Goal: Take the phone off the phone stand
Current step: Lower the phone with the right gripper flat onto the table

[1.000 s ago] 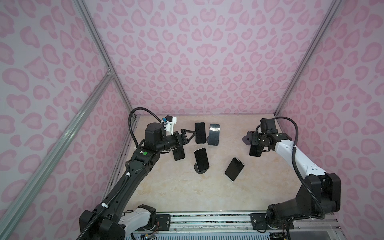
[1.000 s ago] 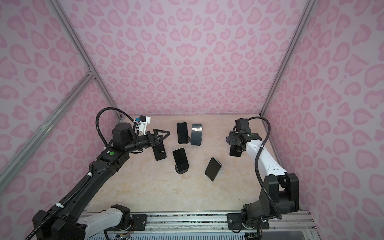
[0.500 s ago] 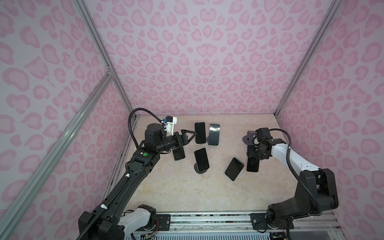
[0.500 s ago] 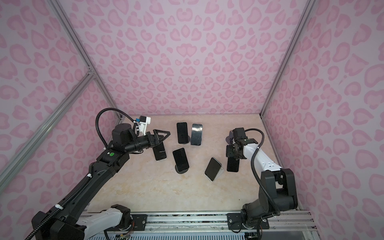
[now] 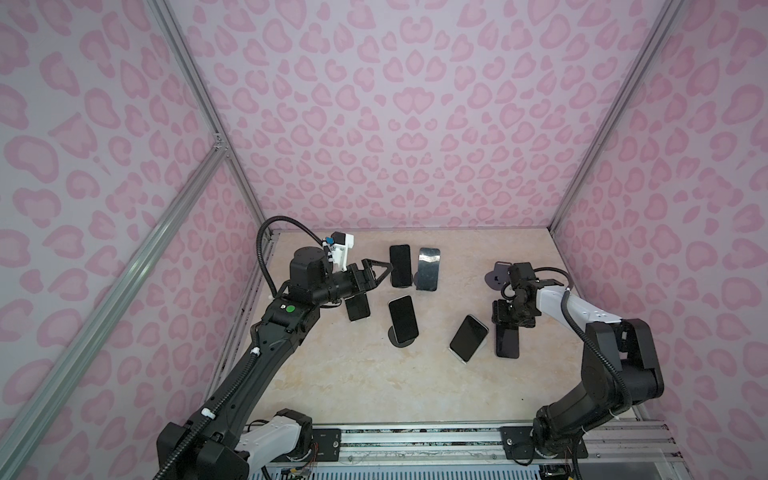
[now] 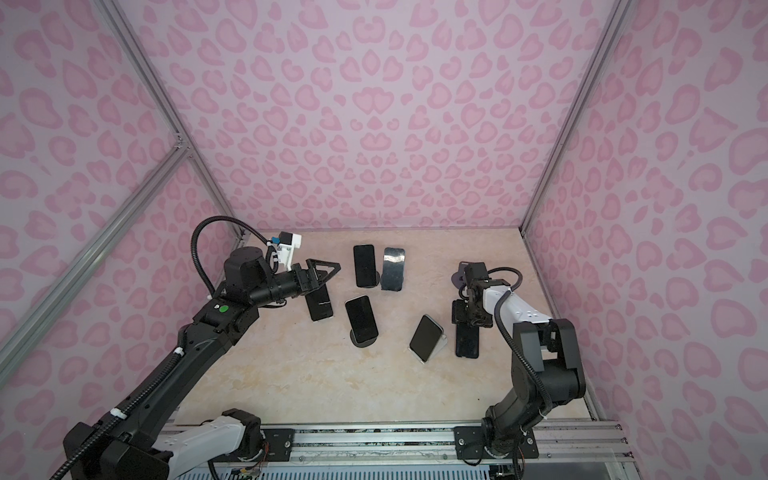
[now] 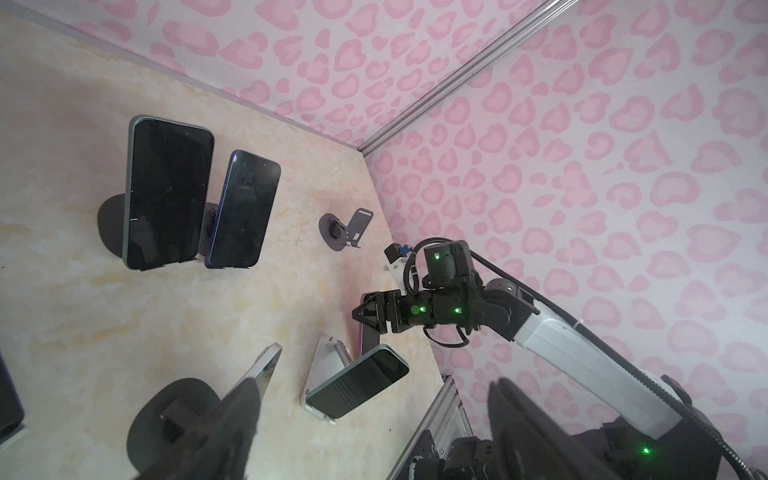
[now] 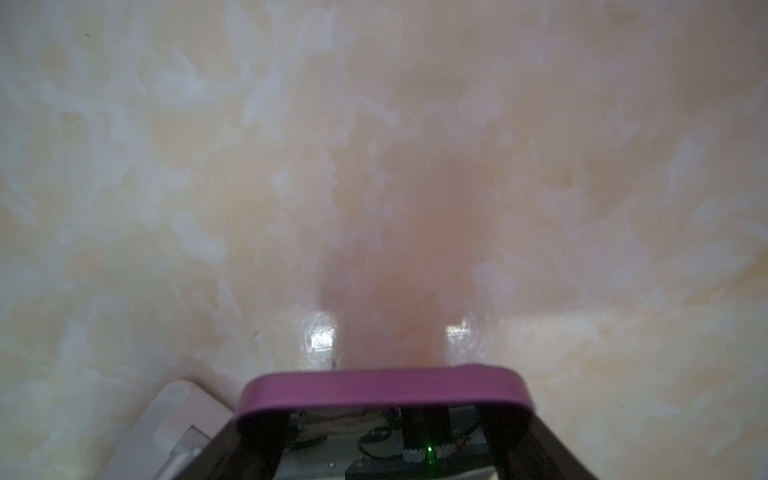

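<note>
1. Right gripper (image 5: 508, 323): the fingers (image 8: 540, 453) are clamped on the purple-edged phone (image 8: 382, 392), one on each long side. The wrist view shows the phone's purple end spanning the gap between them.

2. Position of the purple-edged phone (image 5: 507, 344): it is off the empty stand (image 5: 496, 276). In both top views it hangs from the right gripper, low over the right side of the worktop (image 5: 332, 374), with its free end toward the front edge. Whether that end touches the worktop cannot be told.

3. The empty stand is behind the right gripper, toward the back wall, apart from the phone.

4. Just to the left of the held phone, a white stand (image 5: 482, 343) carries a dark phone tilted toward the front.

5. Left gripper (image 5: 380, 272): the fingers (image 7: 237, 419) are apart with nothing between them. The gripper is raised above the left side of the worktop and points toward the back pair of phones (image 5: 400, 266), each propped on its own stand.

6. A small phone (image 5: 357, 308) leans on the worktop beneath the left gripper. A centre phone (image 5: 402, 318) is propped on a round dark base.
</note>
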